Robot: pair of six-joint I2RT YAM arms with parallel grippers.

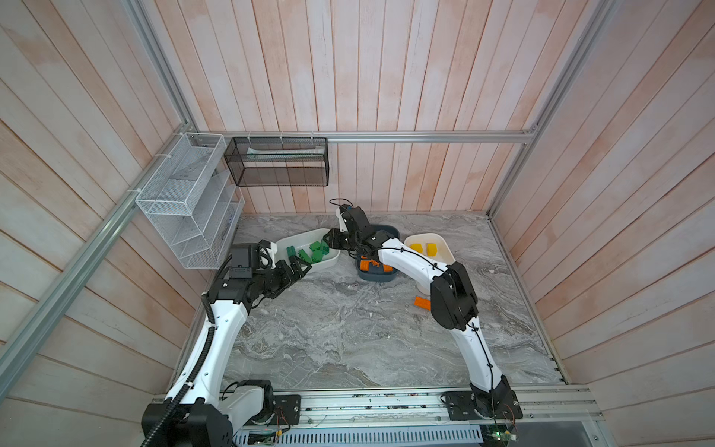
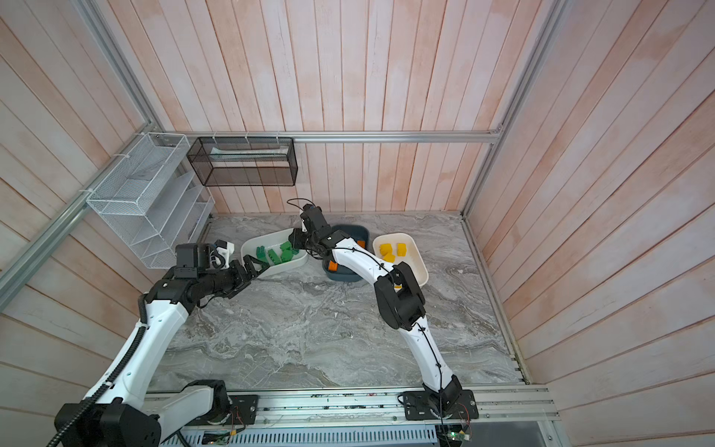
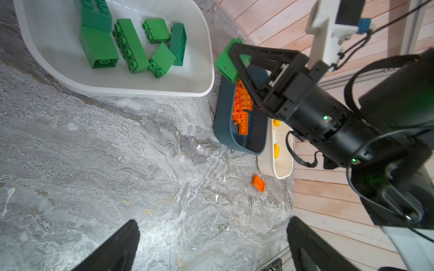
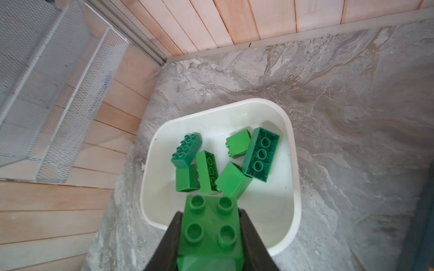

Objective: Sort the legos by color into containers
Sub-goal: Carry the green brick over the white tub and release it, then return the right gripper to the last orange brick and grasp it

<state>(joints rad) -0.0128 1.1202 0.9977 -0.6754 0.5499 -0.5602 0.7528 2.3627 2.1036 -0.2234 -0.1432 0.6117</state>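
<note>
Your right gripper [image 4: 210, 212] pinches a square four-stud green brick [image 4: 209, 232] just beside the rim of the white tub [image 4: 296, 169]. Your left gripper [image 3: 212, 228] gapes empty.

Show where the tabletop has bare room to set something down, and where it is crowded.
Bare: the tabletop between the arms, from front rail to tubs; the corner behind the green-brick tub. Crowded: the back row, where that tub, the teal tub and the yellow-brick tub sit close under the right arm; a loose orange brick lies by its elbow.
</note>
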